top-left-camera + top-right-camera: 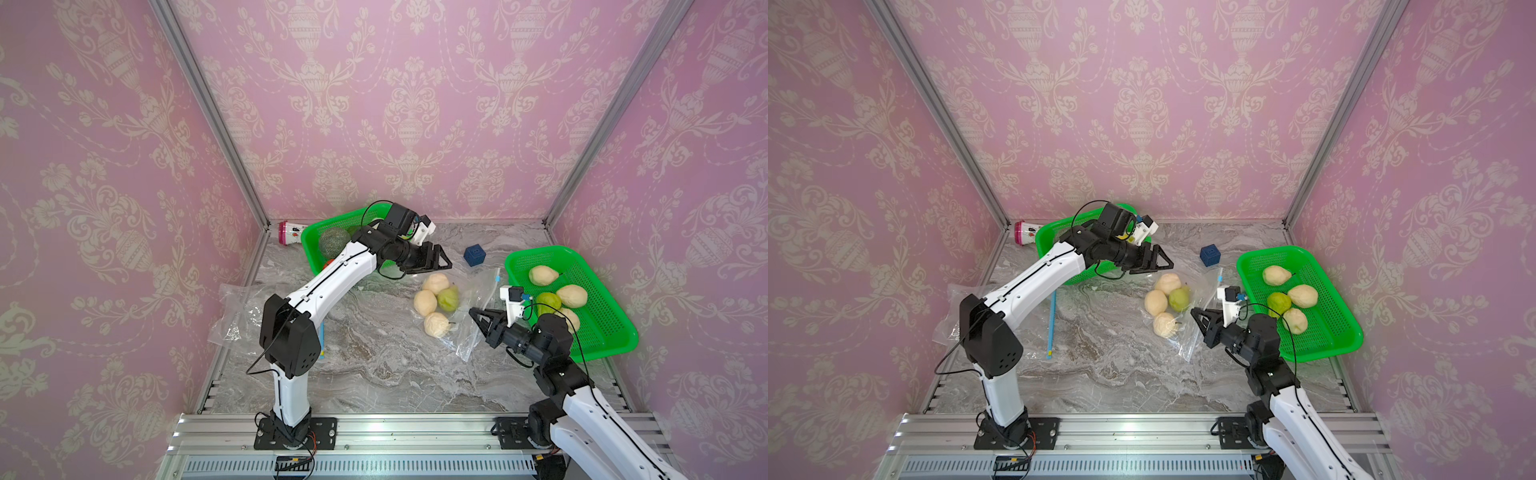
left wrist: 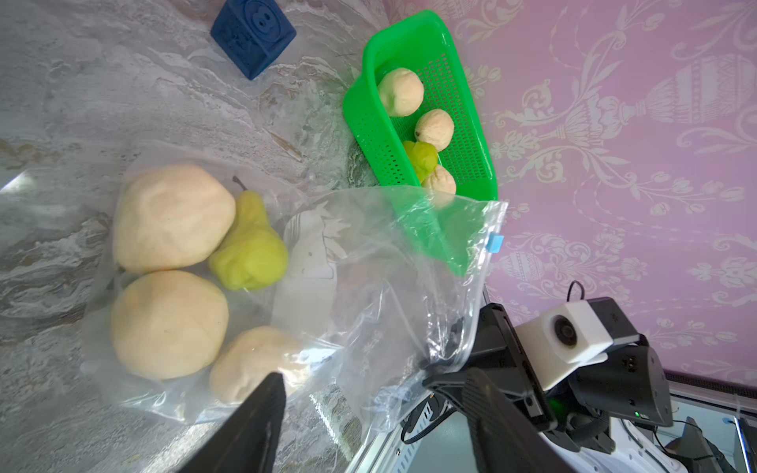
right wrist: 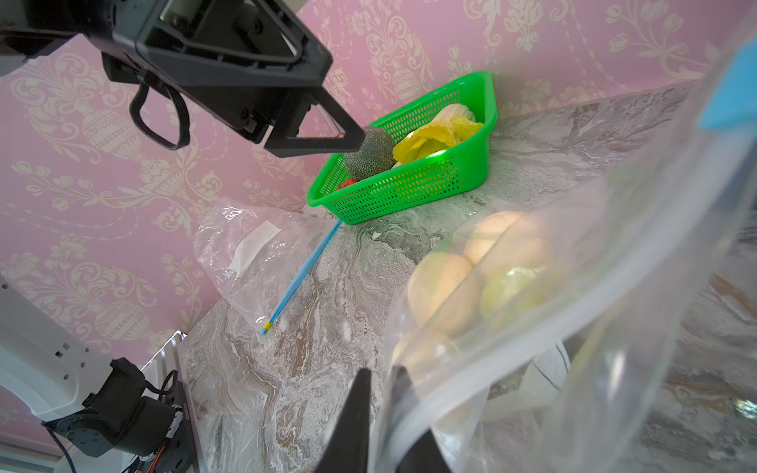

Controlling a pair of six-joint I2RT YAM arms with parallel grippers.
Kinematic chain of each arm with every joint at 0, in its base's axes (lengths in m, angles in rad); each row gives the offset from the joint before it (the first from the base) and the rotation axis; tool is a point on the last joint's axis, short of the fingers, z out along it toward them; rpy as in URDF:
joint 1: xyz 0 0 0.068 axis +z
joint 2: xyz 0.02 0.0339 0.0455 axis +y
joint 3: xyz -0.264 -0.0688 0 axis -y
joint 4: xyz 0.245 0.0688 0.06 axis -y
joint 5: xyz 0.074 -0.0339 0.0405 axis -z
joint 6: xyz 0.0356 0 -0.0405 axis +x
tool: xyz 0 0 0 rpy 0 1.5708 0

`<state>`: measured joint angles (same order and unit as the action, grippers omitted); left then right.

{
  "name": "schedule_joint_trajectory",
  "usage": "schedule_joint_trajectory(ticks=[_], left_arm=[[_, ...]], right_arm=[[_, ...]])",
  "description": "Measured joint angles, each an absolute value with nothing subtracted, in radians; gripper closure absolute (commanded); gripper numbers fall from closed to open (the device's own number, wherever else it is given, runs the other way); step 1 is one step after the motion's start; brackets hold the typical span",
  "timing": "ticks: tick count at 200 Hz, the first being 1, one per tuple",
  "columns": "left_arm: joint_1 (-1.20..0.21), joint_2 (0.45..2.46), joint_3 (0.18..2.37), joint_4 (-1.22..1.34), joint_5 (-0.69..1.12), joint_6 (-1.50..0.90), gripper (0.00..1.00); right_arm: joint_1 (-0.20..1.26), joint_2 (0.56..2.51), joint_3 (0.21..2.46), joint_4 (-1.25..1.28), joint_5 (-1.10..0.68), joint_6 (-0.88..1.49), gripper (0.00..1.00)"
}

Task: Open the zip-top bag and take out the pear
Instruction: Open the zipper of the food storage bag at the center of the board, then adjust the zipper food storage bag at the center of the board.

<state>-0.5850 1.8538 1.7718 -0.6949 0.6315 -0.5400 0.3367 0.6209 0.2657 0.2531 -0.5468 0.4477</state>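
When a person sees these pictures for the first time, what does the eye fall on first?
A clear zip-top bag with three pale pears and a green pear lies mid-table, its edge pinched by the right gripper. The left gripper hovers open above it. A bright green basket holding more pears sits beside the right arm.

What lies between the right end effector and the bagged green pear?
Only clear film of the zip-top bag. In the right wrist view the green pear shows through it, beyond the right end effector, shut on the bag's edge.
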Motion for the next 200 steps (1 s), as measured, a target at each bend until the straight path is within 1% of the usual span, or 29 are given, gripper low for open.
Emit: schedule_joint_trajectory(ticks=[20,38,90,114,144,156,166,191,200], left_arm=[[-0.556,1.84,1.67,-0.684,0.59,-0.538,0.3],[-0.538,1.872,1.625,-0.677,0.571,-0.532,0.3],[-0.54,2.044,1.624,-0.617,0.561,-0.487,0.32],[-0.54,2.084,1.636,-0.586,0.562,-0.467,0.37],[-0.54,2.154,1.71,-0.568,0.574,-0.455,0.44],[-0.542,2.178,1.72,-0.549,0.586,-0.455,0.49],[-0.545,2.194,1.72,-0.538,0.596,-0.452,0.56],[-0.554,2.23,1.735,-0.529,0.626,-0.45,0.83],[-0.556,2.234,1.736,-0.526,0.633,-0.44,0.94]], right_arm=[[0.334,0.587,0.256,0.238,-0.501,0.491,0.68],[0.334,0.575,0.242,0.22,-0.464,0.53,0.67],[0.334,0.575,0.238,0.14,-0.376,0.583,0.66],[0.332,0.575,0.237,0.116,-0.352,0.586,0.66],[0.326,0.577,0.227,0.115,-0.336,0.588,0.63],[0.323,0.581,0.223,0.115,-0.335,0.589,0.63],[0.319,0.587,0.221,0.114,-0.334,0.59,0.63],[0.308,0.604,0.209,0.113,-0.332,0.606,0.64],[0.303,0.608,0.202,0.115,-0.332,0.612,0.64]])
